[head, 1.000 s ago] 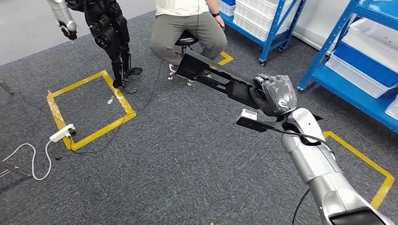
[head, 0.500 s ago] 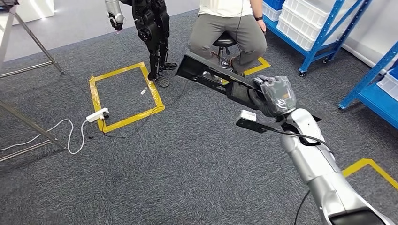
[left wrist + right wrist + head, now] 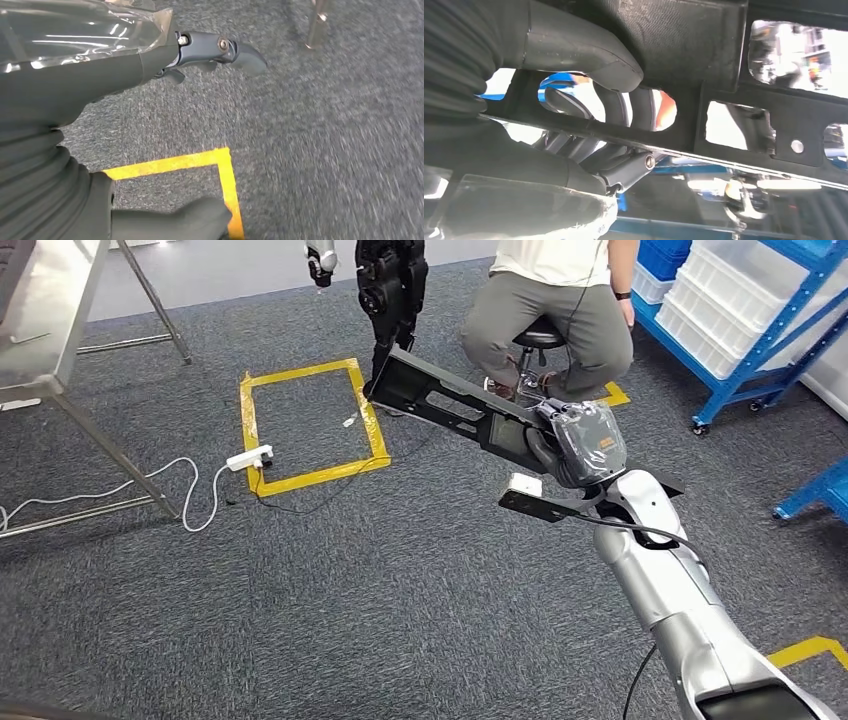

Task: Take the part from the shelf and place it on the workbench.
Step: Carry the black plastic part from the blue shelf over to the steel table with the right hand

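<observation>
The right hand [image 3: 578, 445] gripped a long, flat black part [image 3: 450, 405] pierced with cutouts, its fingers [image 3: 624, 107] wrapped around one long edge. The left hand [image 3: 75, 80] hung empty above coarse grey carpet [image 3: 325, 140], fingers loosely apart.

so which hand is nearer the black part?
Right. The right hand grips the black part partway along its length; the left hand hangs over carpet, holding nothing.

Light: bright and even in the head view, soft shadows | Glare: shiny spots on the plastic wrap over the left hand [image 3: 85, 35] | Blur: carpet [image 3: 340, 150] was smeared | Right wrist view: dark part [image 3: 684, 45] against washed-out white gaps, background fuzzy
</observation>
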Tool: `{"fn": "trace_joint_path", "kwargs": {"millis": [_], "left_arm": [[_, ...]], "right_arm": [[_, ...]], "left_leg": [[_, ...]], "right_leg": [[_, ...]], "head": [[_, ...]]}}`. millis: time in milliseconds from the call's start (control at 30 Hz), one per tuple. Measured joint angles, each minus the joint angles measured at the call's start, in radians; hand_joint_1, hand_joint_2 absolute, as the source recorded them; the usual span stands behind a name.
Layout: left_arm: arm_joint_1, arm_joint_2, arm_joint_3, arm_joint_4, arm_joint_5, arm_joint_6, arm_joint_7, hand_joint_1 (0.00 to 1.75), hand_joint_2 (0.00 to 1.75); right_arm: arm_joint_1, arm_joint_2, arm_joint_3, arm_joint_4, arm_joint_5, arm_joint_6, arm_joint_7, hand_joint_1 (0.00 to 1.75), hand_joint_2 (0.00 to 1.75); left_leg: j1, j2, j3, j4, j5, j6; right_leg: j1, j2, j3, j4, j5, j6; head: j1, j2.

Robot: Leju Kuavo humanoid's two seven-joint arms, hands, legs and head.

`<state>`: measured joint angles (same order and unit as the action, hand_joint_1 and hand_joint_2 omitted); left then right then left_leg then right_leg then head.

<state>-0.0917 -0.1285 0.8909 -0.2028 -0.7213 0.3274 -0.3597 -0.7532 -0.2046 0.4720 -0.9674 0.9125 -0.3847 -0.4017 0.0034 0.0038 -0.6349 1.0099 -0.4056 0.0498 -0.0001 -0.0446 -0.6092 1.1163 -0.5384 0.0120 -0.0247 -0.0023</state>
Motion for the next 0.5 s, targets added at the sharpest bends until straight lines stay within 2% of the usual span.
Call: {"fn": "trace_joint_path", "kwargs": {"millis": [33,100,133,167,200,267,300,333,400,433,467,500], "left_arm": [[-0.002,0.0,0.0,0.0,0.0,0.0,0.0,0.0,1.75],[-0.004,0.0,0.0,0.0,-0.001,0.0,0.0,0.0,1.75],[-0.003,0.0,0.0,0.0,-0.002,-0.001,0.001,0.0,1.75],[-0.003,0.0,0.0,0.0,-0.002,-0.001,0.001,0.0,1.75],[-0.002,-0.001,0.0,0.0,-0.002,-0.002,0.002,0.0,1.75],[-0.001,-0.002,0.0,0.0,-0.003,-0.003,0.002,0.0,1.75],[-0.001,-0.002,0.0,0.0,-0.004,-0.003,0.002,0.0,1.75],[-0.002,-0.002,0.0,0.0,-0.004,-0.003,0.003,0.0,1.75],[0.0,-0.001,0.0,0.0,-0.005,-0.003,0.003,0.0,1.75],[0.002,-0.001,0.0,0.0,-0.007,-0.003,0.003,0.0,1.75],[0.005,0.0,0.0,0.0,-0.008,-0.003,0.003,0.0,1.75],[0.007,0.0,0.0,0.0,-0.009,-0.003,0.003,0.0,1.75]], "right_arm": [[0.002,-0.003,0.0,0.001,0.0,0.0,0.0,1.75,1.75],[0.009,-0.008,0.0,0.003,0.0,-0.001,-0.001,1.75,1.75],[0.012,-0.009,0.0,0.004,0.0,-0.001,-0.001,1.75,1.75],[0.014,-0.01,0.0,0.005,0.0,-0.001,-0.001,1.75,1.75],[0.015,-0.01,0.0,0.005,0.0,-0.001,-0.001,1.75,1.75],[0.013,-0.012,-0.001,0.005,-0.002,0.0,-0.001,1.75,1.75],[0.012,-0.014,-0.001,0.005,-0.003,0.0,-0.002,1.75,1.75],[0.01,-0.017,-0.002,0.005,-0.004,0.0,-0.003,1.75,1.75],[0.009,-0.021,-0.002,0.006,-0.005,0.001,-0.004,1.75,1.75],[0.009,-0.022,-0.002,0.006,-0.005,0.002,-0.004,1.75,1.75],[0.009,-0.023,-0.001,0.006,-0.006,0.002,-0.004,1.75,1.75],[0.008,-0.023,-0.001,0.006,-0.007,0.002,-0.004,1.75,1.75]], "left_leg": [[0.0,-0.012,0.0,-0.001,0.001,0.003],[0.0,-0.037,0.0,-0.001,0.001,0.004],[0.0,-0.047,0.0,-0.001,0.002,0.003],[0.001,-0.058,0.0,0.0,0.002,0.003],[0.001,-0.067,0.0,0.001,0.002,0.002],[0.004,-0.086,0.001,0.003,0.003,-0.002],[0.004,-0.096,-0.001,0.005,0.002,-0.005],[0.004,-0.105,-0.004,0.009,0.001,-0.01],[0.002,-0.123,-0.012,0.013,0.003,-0.023],[0.003,-0.132,-0.015,0.013,0.004,-0.029],[0.005,-0.134,-0.018,0.013,0.005,-0.034],[0.006,-0.117,-0.023,0.02,0.0,-0.038]], "right_leg": [[-0.003,0.022,-0.031,0.066,-0.028,-0.003],[-0.007,0.037,-0.092,0.187,-0.067,-0.002],[-0.009,0.039,-0.108,0.215,-0.072,0.002],[-0.011,0.04,-0.109,0.211,-0.064,0.009],[-0.014,0.042,-0.093,0.173,-0.045,0.017],[-0.022,0.051,-0.044,0.063,0.006,0.035],[-0.028,0.068,-0.017,0.002,0.028,0.043],[-0.03,0.082,0.001,-0.039,0.044,0.044],[-0.03,0.097,0.021,-0.081,0.059,0.035],[-0.026,0.088,0.023,-0.082,0.062,0.027],[-0.027,0.079,0.025,-0.083,0.065,0.021],[-0.027,0.07,0.026,-0.084,0.067,0.015]], "head": [[0.001,0.0],[0.002,0.0],[0.002,0.0],[0.002,0.0],[0.002,0.0],[0.002,0.0],[0.003,0.0],[0.004,0.0],[0.004,0.0],[0.003,0.0],[0.003,0.0],[0.001,0.0]]}}
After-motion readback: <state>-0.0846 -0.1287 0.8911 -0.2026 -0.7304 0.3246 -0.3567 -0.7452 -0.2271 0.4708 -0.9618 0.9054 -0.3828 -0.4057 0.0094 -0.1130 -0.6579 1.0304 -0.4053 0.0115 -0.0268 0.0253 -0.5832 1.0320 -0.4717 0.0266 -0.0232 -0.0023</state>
